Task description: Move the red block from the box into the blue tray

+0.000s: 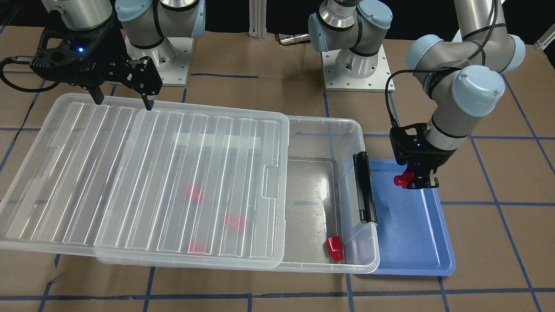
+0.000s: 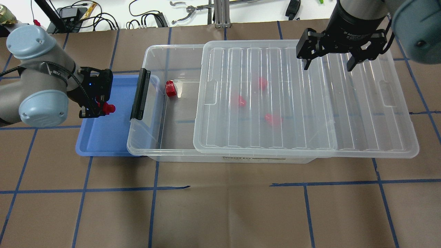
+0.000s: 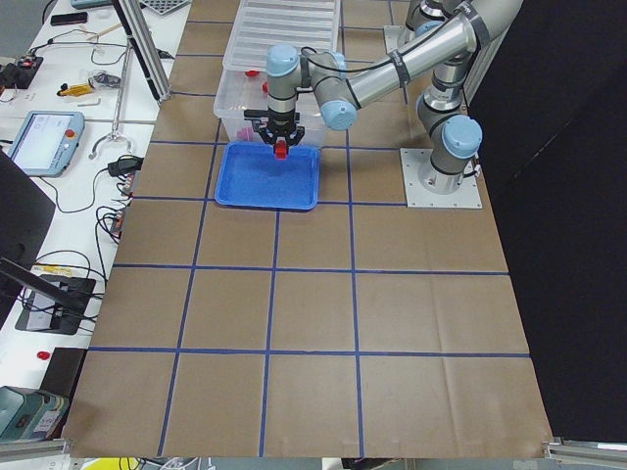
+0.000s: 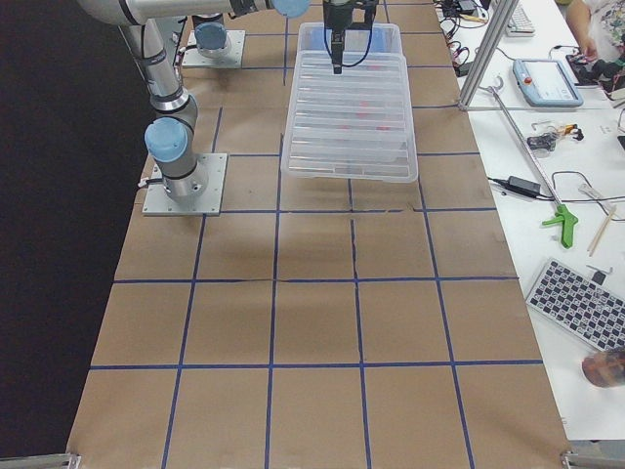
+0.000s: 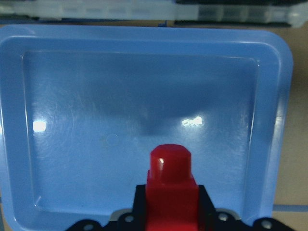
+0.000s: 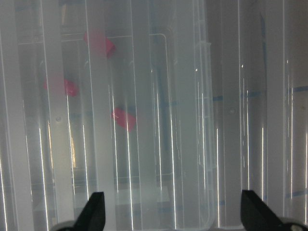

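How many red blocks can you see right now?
5 red blocks: one in the left gripper over the blue tray, one in the box's open end, three blurred under the lid. More may be hidden.

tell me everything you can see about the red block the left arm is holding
The glossy red plastic block has a squarish body and a narrower round stub. The left pincer is shut on the body; the stub sticks out sideways toward the clear plastic storage bin. It hangs over the shallow periwinkle-blue plastic tray and seems not to touch its floor. Only the pincer touches it.
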`<state>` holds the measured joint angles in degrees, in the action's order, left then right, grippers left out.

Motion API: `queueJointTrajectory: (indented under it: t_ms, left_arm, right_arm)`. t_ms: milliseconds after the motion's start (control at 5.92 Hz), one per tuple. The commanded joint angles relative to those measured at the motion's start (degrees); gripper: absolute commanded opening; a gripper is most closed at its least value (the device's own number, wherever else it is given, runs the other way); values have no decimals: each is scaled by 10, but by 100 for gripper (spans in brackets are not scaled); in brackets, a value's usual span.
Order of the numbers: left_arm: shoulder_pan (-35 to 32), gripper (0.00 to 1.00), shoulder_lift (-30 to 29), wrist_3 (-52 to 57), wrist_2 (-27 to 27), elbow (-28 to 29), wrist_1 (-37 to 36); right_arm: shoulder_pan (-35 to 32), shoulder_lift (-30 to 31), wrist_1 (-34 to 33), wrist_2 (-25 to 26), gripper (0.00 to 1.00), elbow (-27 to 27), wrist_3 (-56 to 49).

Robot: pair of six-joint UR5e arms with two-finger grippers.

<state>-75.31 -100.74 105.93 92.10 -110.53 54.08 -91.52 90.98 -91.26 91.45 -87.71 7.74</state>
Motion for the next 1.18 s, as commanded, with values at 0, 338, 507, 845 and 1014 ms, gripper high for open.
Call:
queueJointTrajectory:
  t_ms: [0,338,507,845,1014]
  left_arm:
    - [3,7,-60,10,-1,-3,-72]
    - [7,7,-86,10,-2,3,-86]
    - [7,8,-96,11,-2,1,-93]
    - [7,14,-109,11,-9,4,-93]
    - [8,26,-110,11,-13,6,-96]
  right_arm:
    - [19,-4,-1,0,100,-1,-22]
    - [29,-3,-1,-5,100,-3,-24]
    - [30,-4,-1,-4,100,-3,-24]
    - [30,-3,-1,-4,100,-3,-24]
    - [31,-3,-1,-3,100,-3,-24]
